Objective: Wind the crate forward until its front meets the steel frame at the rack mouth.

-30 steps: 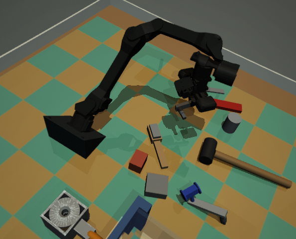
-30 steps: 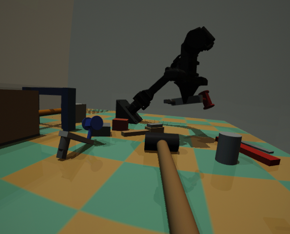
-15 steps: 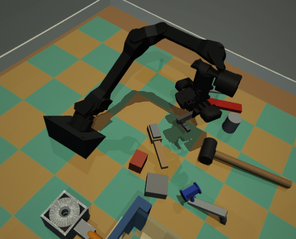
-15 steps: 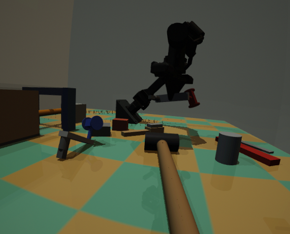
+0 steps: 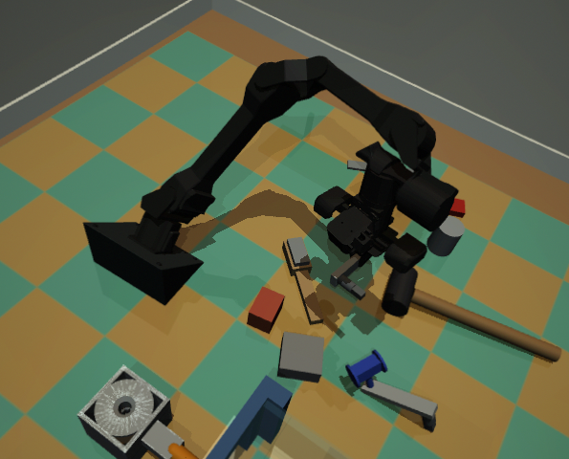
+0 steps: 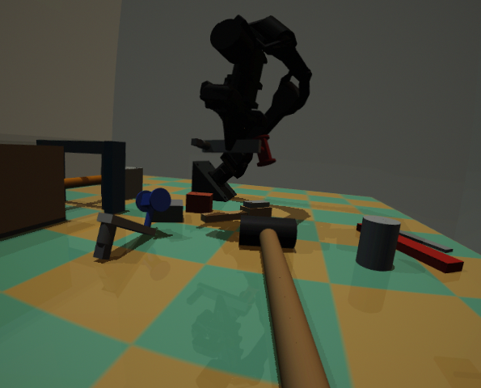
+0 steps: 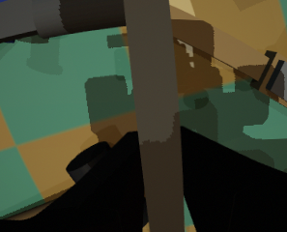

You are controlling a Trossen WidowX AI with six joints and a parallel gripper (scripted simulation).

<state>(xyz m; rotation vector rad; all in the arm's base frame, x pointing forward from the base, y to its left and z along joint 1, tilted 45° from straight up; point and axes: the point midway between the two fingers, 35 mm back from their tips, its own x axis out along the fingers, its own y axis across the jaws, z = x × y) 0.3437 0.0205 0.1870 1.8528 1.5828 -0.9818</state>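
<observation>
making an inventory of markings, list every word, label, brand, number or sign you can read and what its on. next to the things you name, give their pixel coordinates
None: no word, label, brand, number or sign can be read in any view.
The winch (image 5: 143, 407), the mallet (image 5: 399, 292) (image 6: 248, 231) and the grey cylinder (image 5: 445, 238) (image 6: 377, 244) show no lettering.
The arm (image 5: 225, 148) (image 6: 284, 41) is too dark to rule out small markings.
</observation>
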